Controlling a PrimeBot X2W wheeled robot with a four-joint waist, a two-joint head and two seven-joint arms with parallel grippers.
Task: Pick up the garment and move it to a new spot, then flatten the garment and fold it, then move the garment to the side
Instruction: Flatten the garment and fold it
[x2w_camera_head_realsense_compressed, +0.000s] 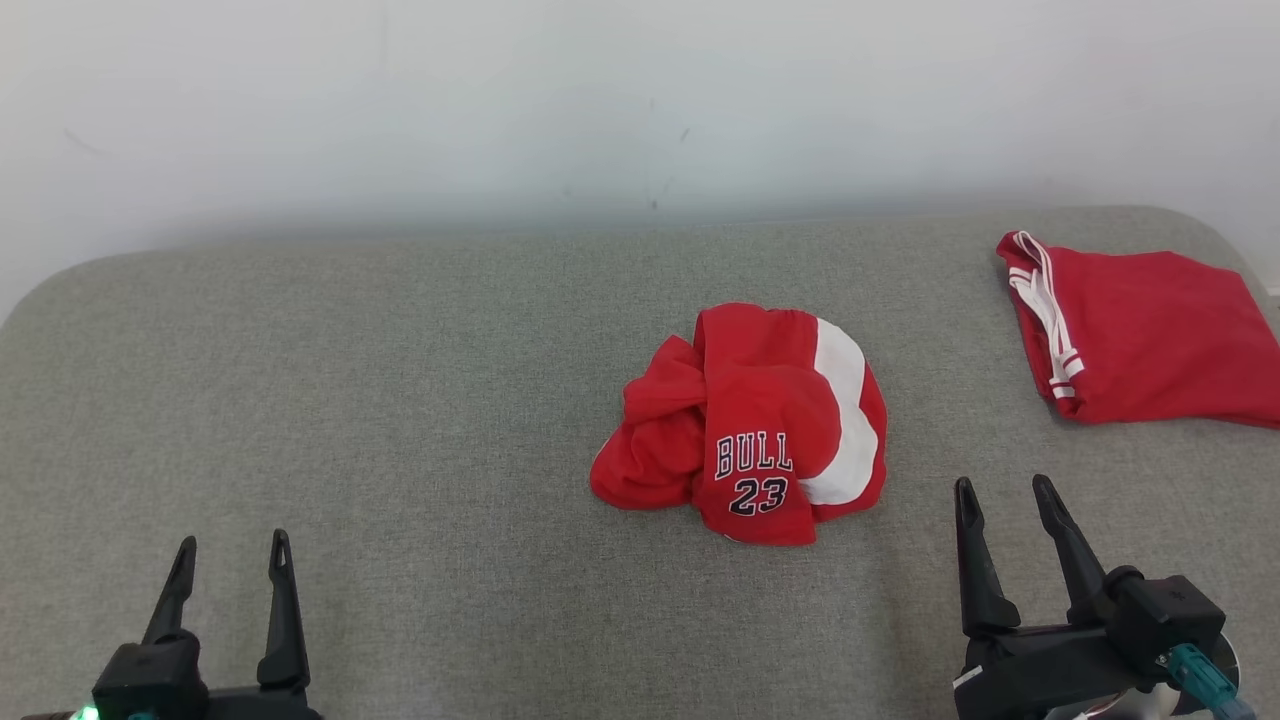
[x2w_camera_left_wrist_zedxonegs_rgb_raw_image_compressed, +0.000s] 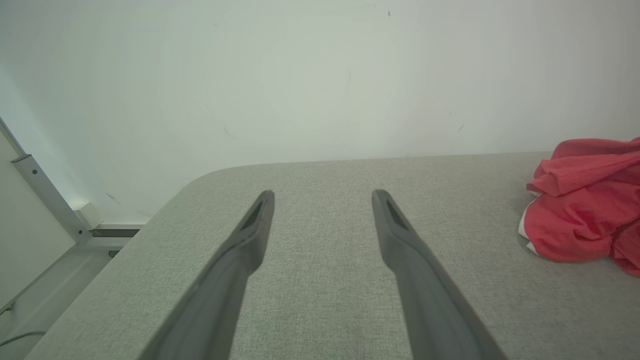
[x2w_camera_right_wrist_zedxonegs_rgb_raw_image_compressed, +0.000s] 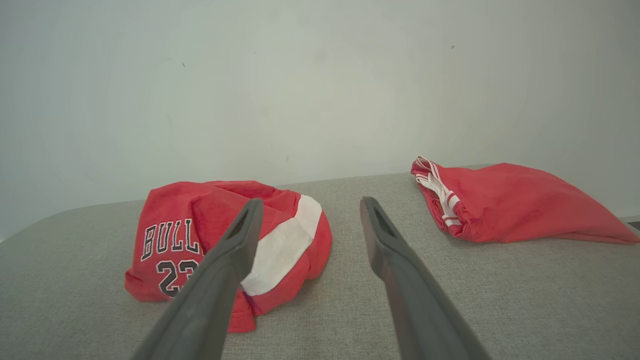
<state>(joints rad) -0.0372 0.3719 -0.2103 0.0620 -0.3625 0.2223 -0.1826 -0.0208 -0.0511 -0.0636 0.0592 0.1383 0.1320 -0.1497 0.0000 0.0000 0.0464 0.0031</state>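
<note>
The garment (x2w_camera_head_realsense_compressed: 745, 425) is a red jersey with a white band and dark lettering, crumpled in a heap at the middle of the grey padded surface (x2w_camera_head_realsense_compressed: 400, 400). It shows at the right edge of the left wrist view (x2w_camera_left_wrist_zedxonegs_rgb_raw_image_compressed: 585, 205) and at the left of the right wrist view (x2w_camera_right_wrist_zedxonegs_rgb_raw_image_compressed: 190, 235). My left gripper (x2w_camera_head_realsense_compressed: 232, 547) stands open at the lower left, far from the heap, nothing between its fingers. My right gripper (x2w_camera_head_realsense_compressed: 1003, 490) stands open at the lower right, just right of the heap and apart from it, also empty.
A second red garment (x2w_camera_head_realsense_compressed: 1140, 335) with white stripes lies folded at the far right of the surface, near its rounded edge; it also appears in the right wrist view (x2w_camera_right_wrist_zedxonegs_rgb_raw_image_compressed: 505, 202). A pale wall (x2w_camera_head_realsense_compressed: 600, 100) rises behind. The surface's left edge drops to the floor (x2w_camera_left_wrist_zedxonegs_rgb_raw_image_compressed: 45, 280).
</note>
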